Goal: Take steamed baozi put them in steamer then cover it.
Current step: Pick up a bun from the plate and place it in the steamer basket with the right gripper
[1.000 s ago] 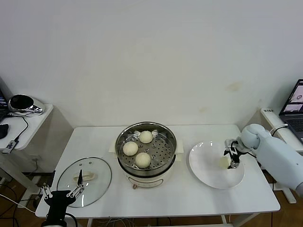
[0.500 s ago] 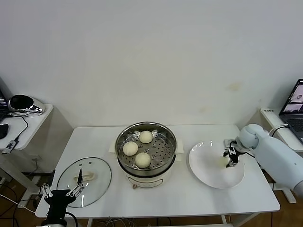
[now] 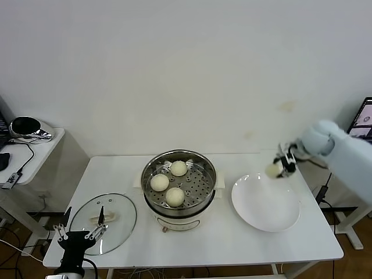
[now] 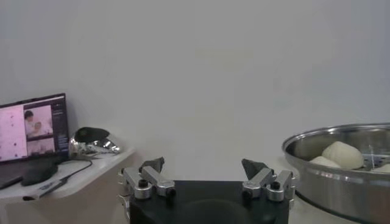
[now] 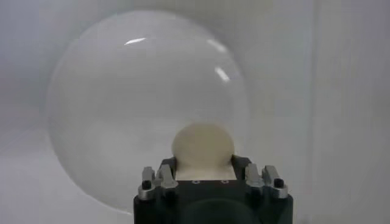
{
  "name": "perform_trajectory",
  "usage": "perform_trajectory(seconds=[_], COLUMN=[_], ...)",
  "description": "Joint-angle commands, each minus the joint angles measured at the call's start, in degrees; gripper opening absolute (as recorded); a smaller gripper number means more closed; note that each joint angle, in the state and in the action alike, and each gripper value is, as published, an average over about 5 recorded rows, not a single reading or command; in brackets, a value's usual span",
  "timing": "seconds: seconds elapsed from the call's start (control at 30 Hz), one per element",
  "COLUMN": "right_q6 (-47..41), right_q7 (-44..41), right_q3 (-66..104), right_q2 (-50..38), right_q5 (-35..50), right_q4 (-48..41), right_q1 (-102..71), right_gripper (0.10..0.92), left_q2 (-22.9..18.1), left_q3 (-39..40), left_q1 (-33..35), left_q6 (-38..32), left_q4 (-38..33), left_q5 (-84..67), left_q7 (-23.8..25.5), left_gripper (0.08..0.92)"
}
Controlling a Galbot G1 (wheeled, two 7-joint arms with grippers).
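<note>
My right gripper (image 3: 278, 167) is shut on a cream-white baozi (image 3: 272, 170) and holds it in the air above the far edge of the white plate (image 3: 266, 204). The right wrist view shows that baozi (image 5: 203, 146) squeezed between the jaws, with the plate (image 5: 122, 109) below. Three baozi (image 3: 174, 196) lie on the perforated tray of the steamer (image 3: 179, 208) at the table's middle. The glass cover (image 3: 119, 221) rests flat on the table's left front. Just in front of it my left gripper (image 3: 78, 233) hangs open and holds nothing; its wrist view shows the open left gripper (image 4: 203, 167) beside the steamer (image 4: 341, 182).
A side table (image 3: 40, 154) with a dark round object and cables stands at the left. A laptop (image 3: 365, 119) shows at the right edge. The white table's (image 3: 232, 244) front edge runs close below the cover and plate.
My right gripper closed on the baozi on the plate and lifted it up and toward the plate's far edge. The left arm stayed where it was.
</note>
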Motion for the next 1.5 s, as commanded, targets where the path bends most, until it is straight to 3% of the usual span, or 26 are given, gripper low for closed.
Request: perform_trajectory(seconds=[0.03,0.47,1.07,1.5], right_q6=[-11.3,-24.5,-26.2,-26.3], right_q7=[5.3,18.0,20.7,21.3], right_q3=[-25.9,-30.4,-27.2,-26.5], right_q2=[4.3,20.3,29.7,29.8], right_q5=[24.8,43.2,35.2,33.6], right_q4=[16.7,16.3,0.8,0.1], right_q1=[33.2,27.9,12.1,11.0], right_gripper=[0.581,0.591,0.594,0.594], left_q2=[0.3,-0.1,-0.6,-0.7], left_q3=[0.6,0.3,-0.1,0.1], left_q1=[-0.4,-0.3,-0.7,-1.3], left_q6=[0.1,0.0,-0.2,-0.2], left_q4=[0.3,-0.1,0.1,0.5], left_q5=[0.1,-0.2,-0.9,-1.0], left_q7=[0.1,0.0,-0.1,-0.1], left_gripper=[0.823,0.823,0.823,0.823])
